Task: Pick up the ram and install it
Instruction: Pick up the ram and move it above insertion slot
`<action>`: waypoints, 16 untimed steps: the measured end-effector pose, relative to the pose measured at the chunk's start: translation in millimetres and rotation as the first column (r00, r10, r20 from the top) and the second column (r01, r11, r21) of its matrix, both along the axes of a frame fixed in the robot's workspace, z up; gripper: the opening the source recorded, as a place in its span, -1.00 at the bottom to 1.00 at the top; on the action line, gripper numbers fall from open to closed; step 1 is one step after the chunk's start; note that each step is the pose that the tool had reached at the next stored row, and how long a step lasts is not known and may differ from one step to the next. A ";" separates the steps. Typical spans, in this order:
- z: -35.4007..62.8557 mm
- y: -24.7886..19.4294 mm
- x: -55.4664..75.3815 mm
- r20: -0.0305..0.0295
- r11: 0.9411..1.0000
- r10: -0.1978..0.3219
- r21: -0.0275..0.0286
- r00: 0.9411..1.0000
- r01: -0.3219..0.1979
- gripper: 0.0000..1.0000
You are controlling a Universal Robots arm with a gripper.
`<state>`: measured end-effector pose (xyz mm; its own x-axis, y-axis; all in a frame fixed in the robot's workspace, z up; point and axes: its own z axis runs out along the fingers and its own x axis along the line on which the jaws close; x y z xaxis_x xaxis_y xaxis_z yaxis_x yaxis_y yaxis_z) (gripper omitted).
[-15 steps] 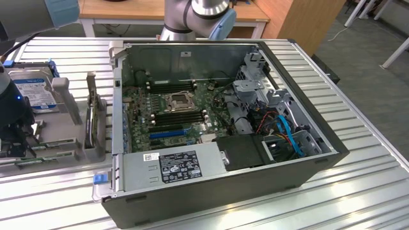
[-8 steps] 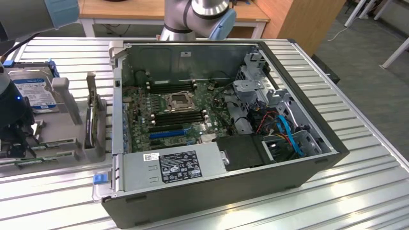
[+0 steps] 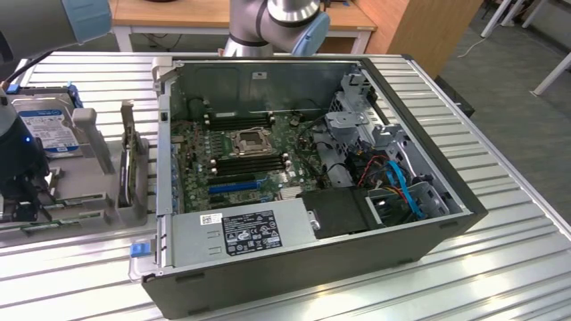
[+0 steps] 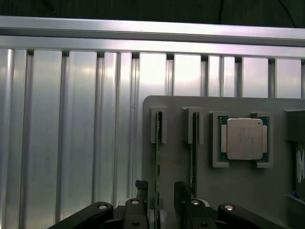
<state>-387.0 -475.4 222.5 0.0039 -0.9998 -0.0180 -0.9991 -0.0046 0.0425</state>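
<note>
The ram (image 4: 157,157) stands on edge in a slot of the grey holder (image 4: 181,107), a thin green stick seen edge-on. My gripper (image 4: 161,198) is open and straddles it, one finger (image 4: 141,191) on each side with a gap to the stick. A second stick (image 4: 194,148) stands in the neighbouring slot. In the exterior view my gripper (image 3: 20,204) hangs over the holder's near end at the exterior view's left, where green sticks (image 3: 76,198) lie. The open computer case (image 3: 428,241) shows its motherboard with black memory slots (image 3: 250,164) beside the processor socket (image 3: 247,140).
The holder also carries a processor chip (image 4: 244,138), a hard drive with a blue-white label (image 3: 45,130) and a dark expansion card (image 3: 134,167). Everything sits on a ribbed aluminium table (image 3: 499,134). The case's power supply (image 3: 250,231) and drive cage (image 3: 357,127) flank the motherboard.
</note>
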 end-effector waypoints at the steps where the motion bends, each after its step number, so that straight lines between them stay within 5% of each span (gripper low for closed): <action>1: -0.9 0.0 0.0 0.000 1.000 0.000 0.000 1.000 0.000 -0.29; 16: -16.2 -0.5 0.0 0.000 1.000 0.000 0.000 1.000 0.000 -0.29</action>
